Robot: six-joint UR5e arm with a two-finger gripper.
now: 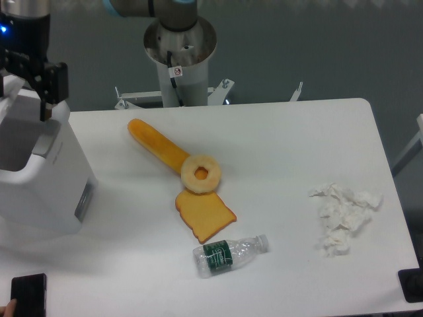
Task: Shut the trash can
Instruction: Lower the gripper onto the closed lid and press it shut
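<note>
Gripper: black two-finger gripper (pixel 25 105) hangs over the bin's open top at the far left; fingers (pixel 45 109) stand apart, nothing between them.
Trash can: large boxy white plastic trash can (pixel 46 178) on the table's left edge, upright, mouth up and open; its left part is cut off by the frame, so its long axis cannot be told. Small grey side panel (pixel 84 200) faces right, toward the food.
Table: white table (pixel 297 145).
Food: long orange bread stick (pixel 157 146), pale ring-shaped doughnut (pixel 201 174) resting on its end, orange toast slice (pixel 204 215) just below.
Bottle: clear plastic bottle with green label (pixel 228 255), lying down near the toast.
Tissue: crumpled white tissue (pixel 342 215), well apart at right.
</note>
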